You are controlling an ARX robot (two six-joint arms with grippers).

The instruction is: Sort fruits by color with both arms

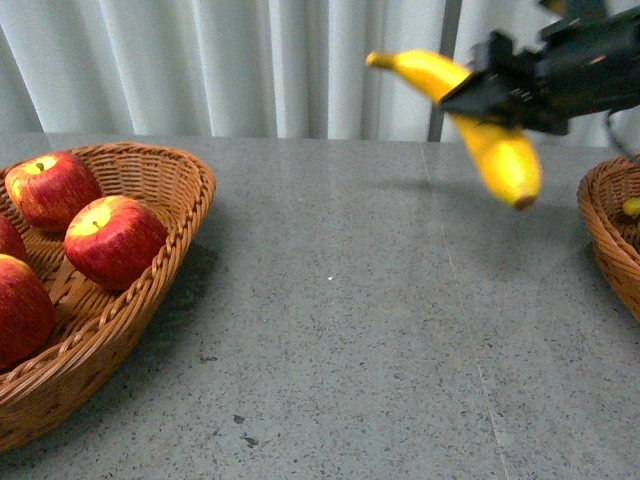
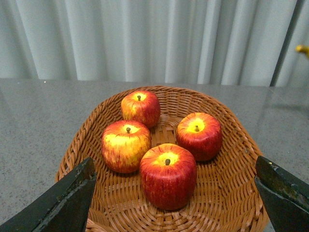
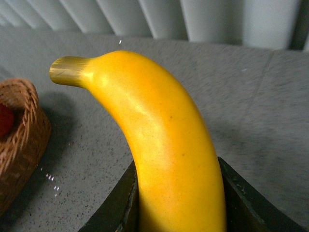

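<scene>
My right gripper [image 1: 480,105] hangs high over the table at the upper right, shut on a long yellow banana [image 1: 490,140] that tilts down to the right. The right wrist view shows the banana [image 3: 164,145] clamped between both black fingers [image 3: 116,203]. Several red apples [image 1: 115,240] lie in the wicker basket [image 1: 190,200] at the left. The left wrist view looks down on those apples [image 2: 168,174] in the basket [image 2: 231,193]. My left gripper [image 2: 176,198] is open above them, touching none. The left arm is out of the front view.
A second wicker basket [image 1: 605,235] sits at the right edge with a bit of yellow [image 1: 632,207] inside. Grey stone tabletop [image 1: 350,330] spreads between the two baskets. White curtains [image 1: 250,60] hang behind the table.
</scene>
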